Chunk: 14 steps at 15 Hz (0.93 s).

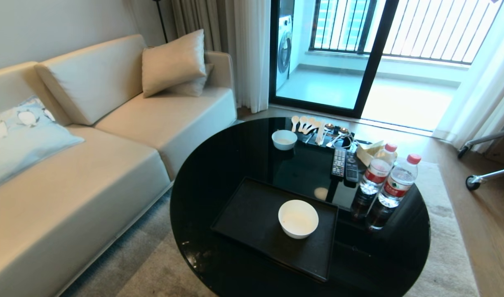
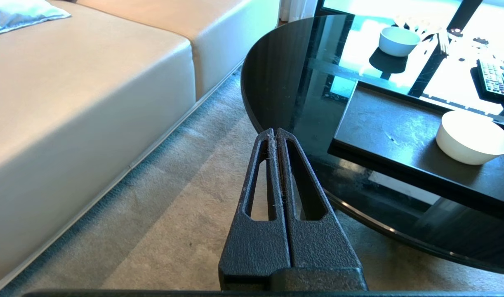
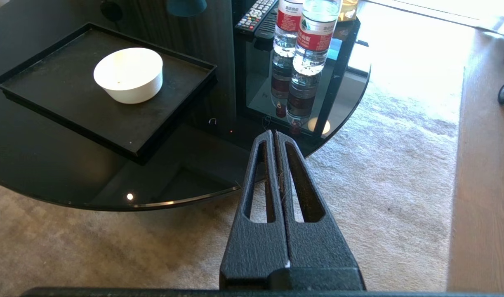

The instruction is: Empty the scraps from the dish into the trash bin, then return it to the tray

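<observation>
On the black tray (image 1: 243, 218) the white dish (image 1: 298, 218) sits upright, mouth up; red-labelled water bottles (image 1: 394, 185) beyond it, print unreadable; left gripper (image 2: 275, 134) and right gripper (image 3: 274, 135) closed, empty.

A cream sofa (image 1: 111, 136) with pale cushions (image 1: 173, 62) lines the plain wall beside a round black glass table (image 1: 235, 152). A beige carpet (image 1: 450, 231) (wooden floor (image 1: 491, 231) beyond it) lies underneath. Daylight enters through sliding balcony doors (image 1: 359, 53) with white curtains (image 1: 252, 53).
</observation>
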### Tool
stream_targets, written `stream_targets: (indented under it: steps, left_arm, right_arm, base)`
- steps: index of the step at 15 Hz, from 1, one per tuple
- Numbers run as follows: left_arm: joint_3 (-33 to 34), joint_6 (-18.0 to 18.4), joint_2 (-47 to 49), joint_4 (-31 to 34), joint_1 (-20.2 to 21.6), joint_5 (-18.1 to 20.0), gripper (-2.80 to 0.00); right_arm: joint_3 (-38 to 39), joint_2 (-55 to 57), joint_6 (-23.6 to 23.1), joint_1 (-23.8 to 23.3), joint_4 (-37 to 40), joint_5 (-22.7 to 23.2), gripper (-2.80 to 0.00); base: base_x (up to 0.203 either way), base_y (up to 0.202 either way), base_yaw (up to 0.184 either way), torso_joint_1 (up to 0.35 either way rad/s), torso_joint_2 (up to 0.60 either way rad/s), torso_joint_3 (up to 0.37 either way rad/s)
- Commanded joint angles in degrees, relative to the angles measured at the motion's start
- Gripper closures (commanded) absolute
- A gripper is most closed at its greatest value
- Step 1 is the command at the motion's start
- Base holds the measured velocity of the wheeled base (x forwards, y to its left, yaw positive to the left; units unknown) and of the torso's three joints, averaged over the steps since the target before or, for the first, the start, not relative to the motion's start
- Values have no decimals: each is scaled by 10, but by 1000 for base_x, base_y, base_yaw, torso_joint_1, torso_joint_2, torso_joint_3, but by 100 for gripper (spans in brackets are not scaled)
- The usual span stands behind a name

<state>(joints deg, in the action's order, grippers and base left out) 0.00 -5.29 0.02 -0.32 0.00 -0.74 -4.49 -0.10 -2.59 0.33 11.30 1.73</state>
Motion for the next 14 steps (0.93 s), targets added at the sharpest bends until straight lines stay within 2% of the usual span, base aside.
stream_targets:
  steps: [1, 14]
  left_arm:
    - [0, -1, 0, 0, 0, 0, 0]
    - [0, -1, 0, 0, 0, 0, 0]
  right_arm:
    - [0, 1, 0, 0, 1, 0, 0]
    - [0, 1, 0, 0, 1, 0, 0]
  base:
    - [0, 0, 0, 0, 0, 0]
    - [0, 0, 0, 0, 0, 0]
